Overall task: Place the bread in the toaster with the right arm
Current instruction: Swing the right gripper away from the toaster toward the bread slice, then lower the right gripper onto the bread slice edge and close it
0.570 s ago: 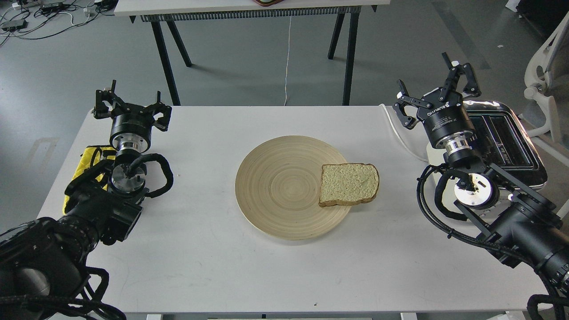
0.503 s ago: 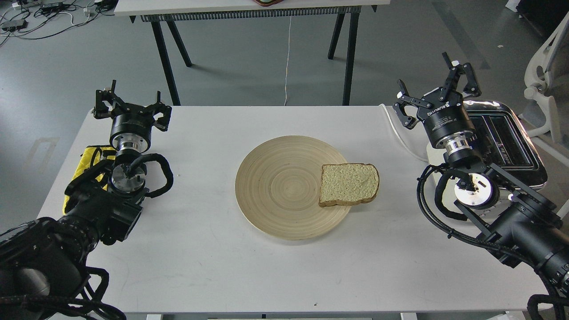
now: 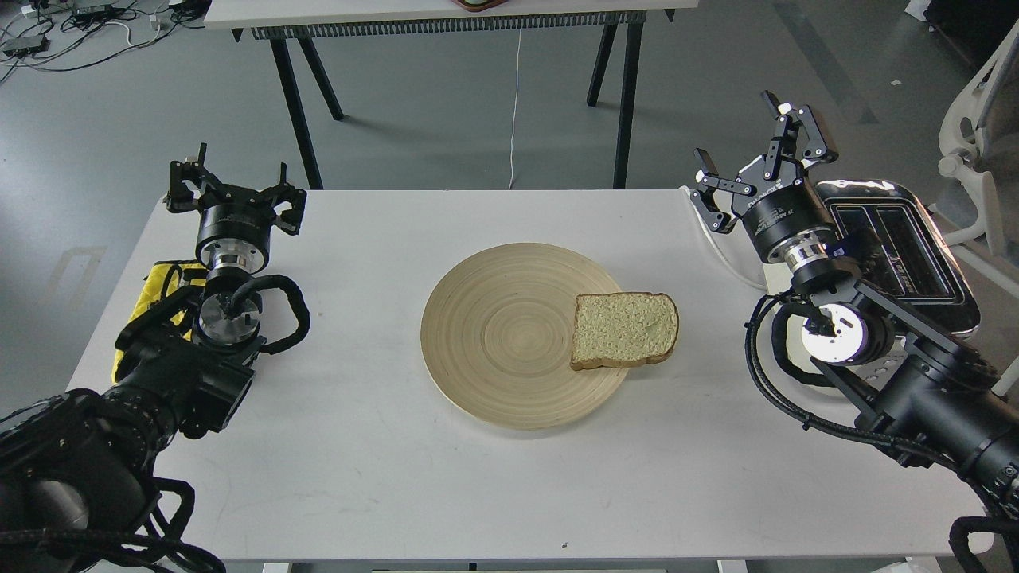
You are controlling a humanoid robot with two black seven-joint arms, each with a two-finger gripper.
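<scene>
The white counter (image 3: pixel 358 469) carries a round wooden plate (image 3: pixel 493 334) near its middle. A toaster (image 3: pixel 915 247) stands at the right edge, with a white cord (image 3: pixel 716 243) lying on the surface just beside it toward the plate. At the left edge lies a yellow cloth (image 3: pixel 155 290), partly hidden behind the left arm.

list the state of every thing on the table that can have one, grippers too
slice of brown bread: lying flat, overhanging the plate's right rim, not held
round wooden plate: flat on the table, bare apart from the bread
chrome two-slot toaster: upright, visible slots look empty
yellow cloth: on the table, mostly hidden behind the left arm
left gripper: open, holding nothing
right gripper: open, holding nothing, raised beside the toaster
</scene>
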